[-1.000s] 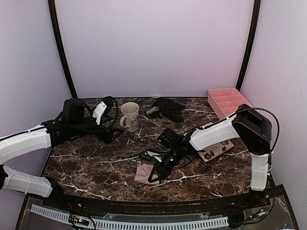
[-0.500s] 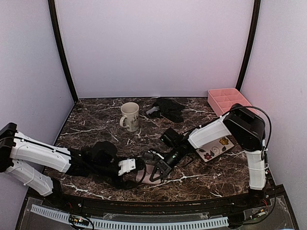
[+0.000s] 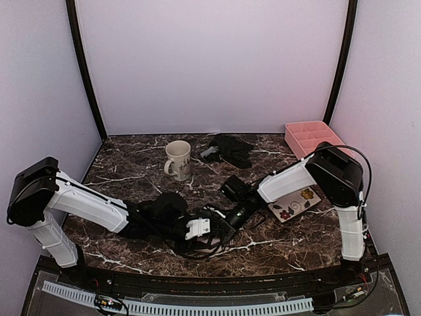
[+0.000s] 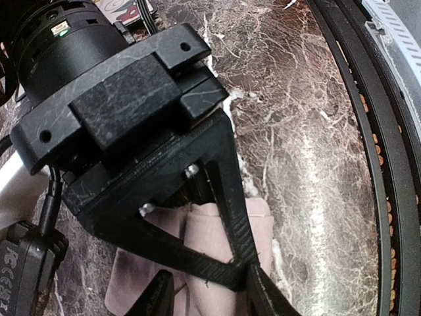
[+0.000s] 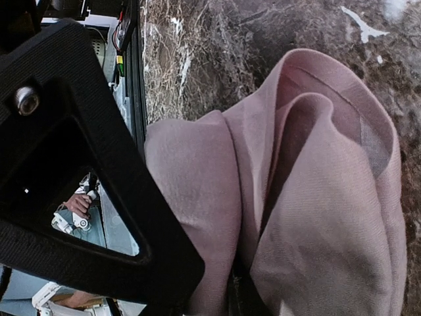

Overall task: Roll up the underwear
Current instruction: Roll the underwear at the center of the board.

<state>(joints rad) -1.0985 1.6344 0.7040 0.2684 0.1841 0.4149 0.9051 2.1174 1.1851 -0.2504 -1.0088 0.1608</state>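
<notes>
The pale pink underwear [image 4: 210, 226] lies folded into a loose roll near the table's front middle. My right gripper [image 3: 221, 232] is shut on it, and the right wrist view shows the cloth [image 5: 316, 217] wrapped round its fingers [image 5: 99, 197]. My left gripper [image 4: 209, 299] comes in from the left. Its jaws stand open on either side of the pink roll and of the right gripper's fingers [image 4: 233, 224]. In the top view the two grippers cover most of the pink cloth. The black underwear [image 3: 230, 150] lies crumpled at the back of the table.
A cream mug [image 3: 177, 160] stands back left of centre. A pink divided organiser [image 3: 312, 139] sits at the back right, with a flowered white plate [image 3: 294, 203] in front of it. The table's front rim [image 4: 388, 197] runs close beside the pink cloth.
My left arm has swung from the back left near the mug to the front middle, and its jaws have narrowed around the pink roll. The right gripper has kept its hold in place.
</notes>
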